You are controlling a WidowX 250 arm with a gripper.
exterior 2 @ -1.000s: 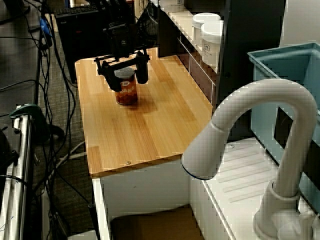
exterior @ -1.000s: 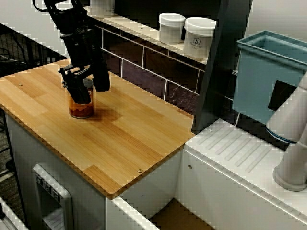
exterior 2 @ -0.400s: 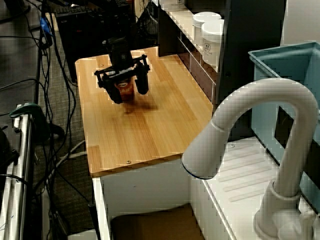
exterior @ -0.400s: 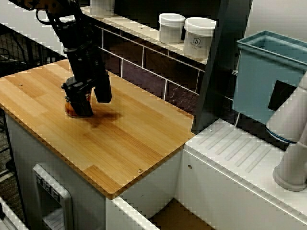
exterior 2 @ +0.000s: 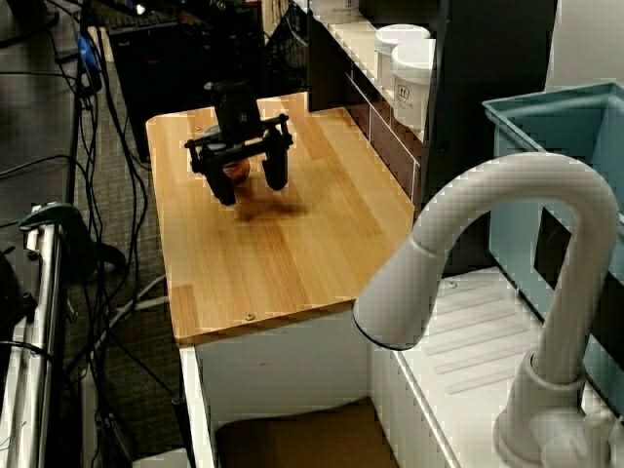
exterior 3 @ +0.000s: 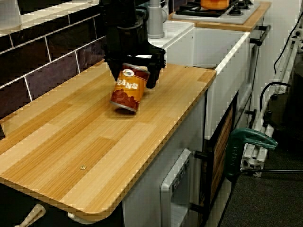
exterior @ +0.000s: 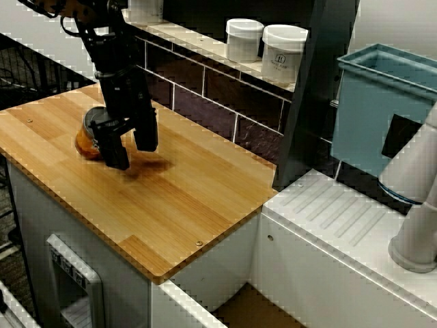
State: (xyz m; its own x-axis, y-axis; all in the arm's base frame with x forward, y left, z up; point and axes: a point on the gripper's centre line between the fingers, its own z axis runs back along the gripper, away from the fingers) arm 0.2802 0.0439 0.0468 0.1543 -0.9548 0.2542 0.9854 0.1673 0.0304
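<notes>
Orange-labelled beans can point(exterior 3: 129, 90) sits tilted over the wooden table point(exterior 3: 94, 156), upper centre of frame; jaws are beside it, spread open.

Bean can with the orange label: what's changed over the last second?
The black gripper dropped from the rim of the orange-labelled bean can to end up beside it. The can stood upright then and now leans tilted beside the fingers. The finger spread looks unchanged, so the can is not clamped. The wooden counter and the white jars on the ledge stayed put.
</notes>
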